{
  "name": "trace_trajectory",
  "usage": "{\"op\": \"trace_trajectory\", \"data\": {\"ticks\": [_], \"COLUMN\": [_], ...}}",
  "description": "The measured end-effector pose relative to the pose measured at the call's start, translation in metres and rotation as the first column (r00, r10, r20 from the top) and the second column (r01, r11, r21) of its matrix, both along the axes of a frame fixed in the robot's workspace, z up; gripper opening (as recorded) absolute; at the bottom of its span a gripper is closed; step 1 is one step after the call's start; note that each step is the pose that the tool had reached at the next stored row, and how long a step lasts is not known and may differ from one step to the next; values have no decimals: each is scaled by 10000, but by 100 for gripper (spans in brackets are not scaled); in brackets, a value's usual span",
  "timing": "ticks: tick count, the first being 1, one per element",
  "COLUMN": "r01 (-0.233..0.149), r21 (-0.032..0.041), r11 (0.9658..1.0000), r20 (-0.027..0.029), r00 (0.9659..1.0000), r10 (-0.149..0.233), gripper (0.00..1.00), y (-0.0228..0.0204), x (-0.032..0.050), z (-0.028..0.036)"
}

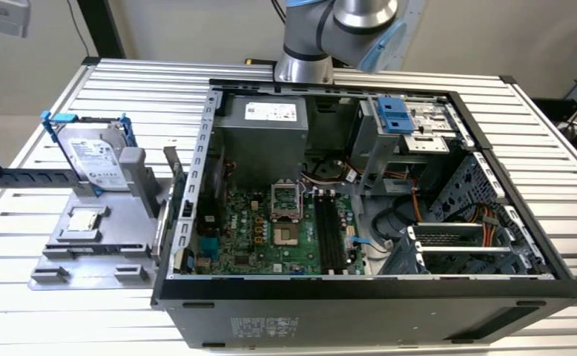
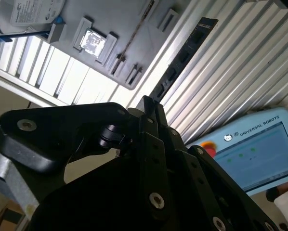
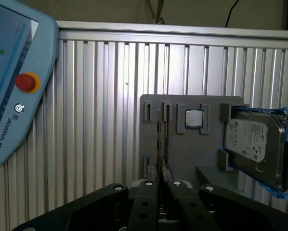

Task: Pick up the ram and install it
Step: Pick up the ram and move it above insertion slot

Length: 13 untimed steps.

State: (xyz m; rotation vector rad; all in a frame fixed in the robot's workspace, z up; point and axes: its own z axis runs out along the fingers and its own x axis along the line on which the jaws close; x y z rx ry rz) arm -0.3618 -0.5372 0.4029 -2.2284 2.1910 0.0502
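Where the ram (image 2: 182, 55) sits: gripped at one end, its length jutting out past the grip, above the slatted table (image 2: 221, 82).
Gripper (image 2: 146, 102): pressed together on the ram's two flat faces; the stick shows edge-on in the first wrist view.
Tray (image 1: 120, 215): by the table edge on the exterior view's left; carries the hard drive (image 1: 96, 159) and the processor (image 1: 84, 220).
Computer case (image 1: 368, 304): open, just beside the Tray, at the table edge nearest the exterior camera.

The robot arm (image 1: 333, 30), grey with a pale blue joint cap, reached in from the top of the exterior view. In both wrist views its black gripper (image 3: 159, 185) had its fingers (image 2: 149, 122) pinched together on the ram (image 2: 185, 55).
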Motion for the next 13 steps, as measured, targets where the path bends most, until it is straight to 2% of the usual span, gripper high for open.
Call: {"op": "trace_trajectory", "data": {"ticks": [3,7,13], "r01": [6,5,6], "r21": [-2,29,29], "r11": [10000,10000,10000], "r20": [6,11,-9], "r00": [10000,10000,10000], "r10": [-6,-5,-6], "gripper": [0,0,0], "y": [0,0,0], "x": [0,16,267], "z": [50,52,53]}}
